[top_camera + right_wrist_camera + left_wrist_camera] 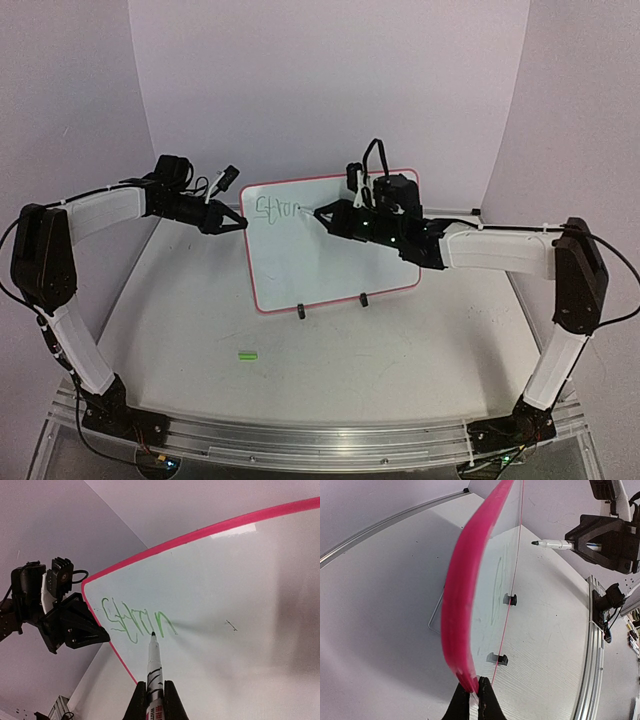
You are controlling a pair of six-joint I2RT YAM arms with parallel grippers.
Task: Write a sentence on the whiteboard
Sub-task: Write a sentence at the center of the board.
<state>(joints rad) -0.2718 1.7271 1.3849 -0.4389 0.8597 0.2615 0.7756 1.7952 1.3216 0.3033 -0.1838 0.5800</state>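
Green is the small loose piece (247, 354) seen on the table (400, 350), nearest the arm bases. It may be a pen cap, but it is too small to tell.

A little farther back, two black clip feet (301, 311) are seen, and the whiteboard (330, 250) is stood up on them in the middle of the table, leaning back a bit. Its pink edge is pinched on the left side by the left gripper (474, 695), with the jaws pressed tight on the frame, so the board is held steady. A marker (154, 665) is pinched between the jaws of the right gripper (155, 700), and its tip is pointed at the end of some green writing (137, 620) near the top left corner.

The step in hand is judged to be the writing itself, with only a few letters done and most of the board bare. For the next move, the tip needs to be pressed lightly and slid to the right for a new letter, while the board is held firm.

The letters are wobbly but can roughly be read. Whether the tip is touching the board cannot be told. The board's far edge is cut off in the left wrist view.
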